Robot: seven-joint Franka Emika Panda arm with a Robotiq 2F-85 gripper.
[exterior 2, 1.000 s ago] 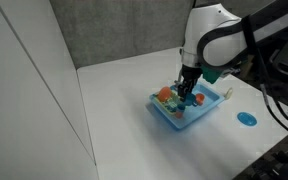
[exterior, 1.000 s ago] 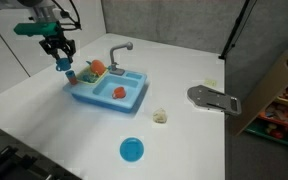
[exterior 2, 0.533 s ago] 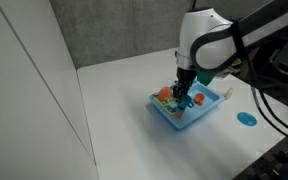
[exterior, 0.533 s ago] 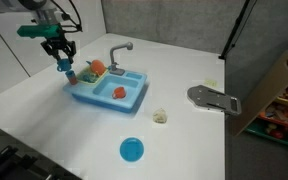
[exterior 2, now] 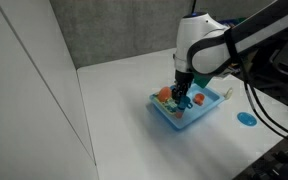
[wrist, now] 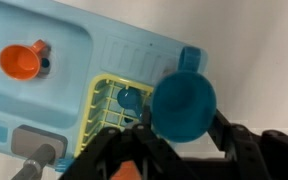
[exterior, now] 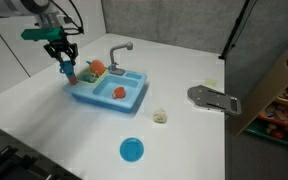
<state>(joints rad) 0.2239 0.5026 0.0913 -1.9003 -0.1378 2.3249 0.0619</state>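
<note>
Above the rack end of the toy sink (exterior: 100, 102), the gripper (exterior: 64, 60) pinches a blue cup (wrist: 182, 105), whose open mouth only the wrist view shows, while an exterior view adds a blue plate (exterior: 131, 150) well apart.

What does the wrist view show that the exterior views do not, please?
Only the wrist view shows the open mouth of the blue cup. Only the exterior views show the blue disc, the grey flat piece and the shelf. Both show the blue toy sink, its faucet, the orange cup in the basin, and the end effector closed on a blue cup.
</note>
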